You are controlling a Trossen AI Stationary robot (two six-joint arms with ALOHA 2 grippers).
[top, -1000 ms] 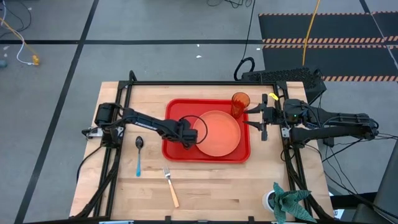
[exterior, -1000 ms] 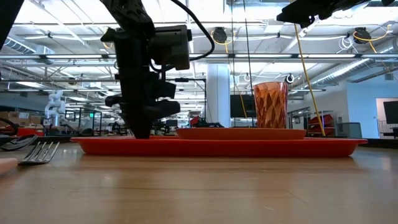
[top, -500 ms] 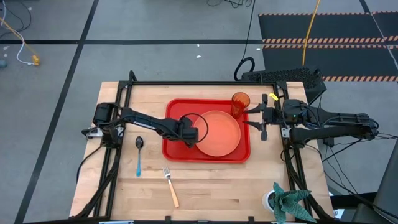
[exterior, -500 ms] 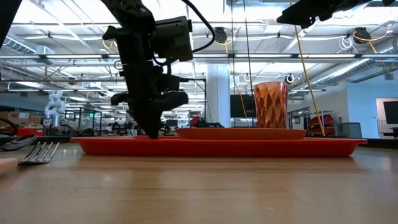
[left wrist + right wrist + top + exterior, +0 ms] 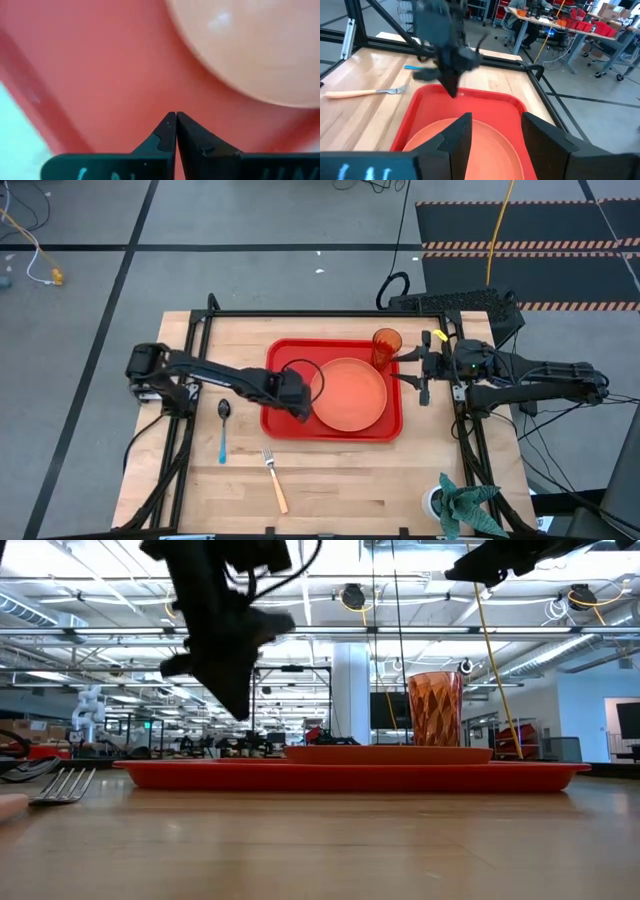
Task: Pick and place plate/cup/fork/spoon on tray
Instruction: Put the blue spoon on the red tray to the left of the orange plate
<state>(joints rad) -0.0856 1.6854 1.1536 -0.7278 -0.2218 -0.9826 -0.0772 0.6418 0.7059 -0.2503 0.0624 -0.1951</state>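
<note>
Round salmon plastic plate [image 5: 350,394] and amber tumbler cup [image 5: 386,344] already on large red rectangular tray [image 5: 283,351]. Left hand [image 5: 297,406] above tray, pressed together, empty. Right hand [image 5: 415,367] beside tray, spread. Blue-handled spoon [image 5: 223,427], orange-handled fork [image 5: 273,477] on wooden worktop [image 5: 350,480]. Risk: thin flat cutlery likely slipping from pinch.

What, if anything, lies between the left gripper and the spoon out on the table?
Nothing visible except the rim of the tray. The left gripper, shut and raised over the tray's left part, has bare wood between that rim and the spoon. The fork lies off to the side.
</note>
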